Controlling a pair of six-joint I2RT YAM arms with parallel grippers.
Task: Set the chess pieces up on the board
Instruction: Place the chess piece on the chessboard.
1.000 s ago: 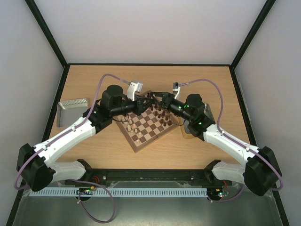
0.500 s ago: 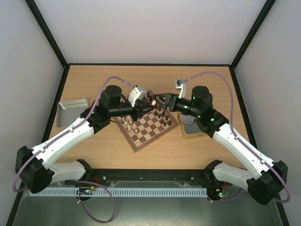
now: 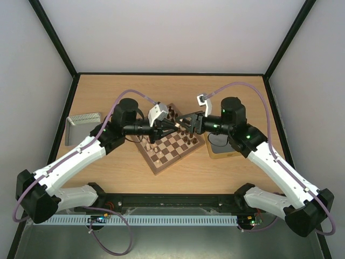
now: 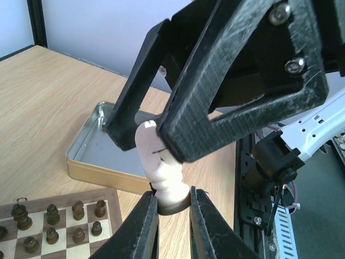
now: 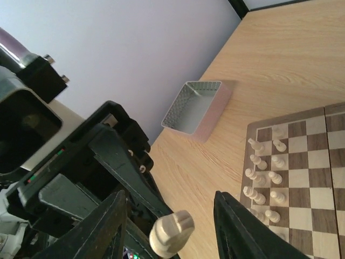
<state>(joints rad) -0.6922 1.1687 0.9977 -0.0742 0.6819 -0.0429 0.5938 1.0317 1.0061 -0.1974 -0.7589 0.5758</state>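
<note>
**mid-air handover of one cream piece, left to right**

held well above the board [image 3: 164, 156] and not yet on any square: a single cream chessman [image 4: 161, 175], pinched at its base by the left jaws, clenched on it from both sides. right jaws spread wide around its upper part. in the right wrist view, a clear gap on either side of the rounded head. in the left wrist view, a black finger crossing in front of the piece, contact there impossible to tell. by the look of it, a pass from left to right, about halfway through.

to do it well:

- centre the right jaws on the body first, above the left pinch, with equal gaps on both sides.
- close slowly and squarely; a turned, rounded shape like this will probably twist or pop out under a skewed squeeze.
- only after a firm right-side hold, ease the left jaws apart, then back straight away without dragging the base.
- avoid any lift or swing during the overlap; a tug from both sides risks a drop onto the standing rows.
- afterwards, lower to a free square beside the other cream chessmen [image 5: 264, 178], well apart from the dark chessmen [image 4: 51, 216], coming down vertically to spare the neighbours.

also close by: the tin [image 4: 99, 170] on the surface [image 3: 215, 178] just beside the board, a likely catch for a dropped piece.
</note>
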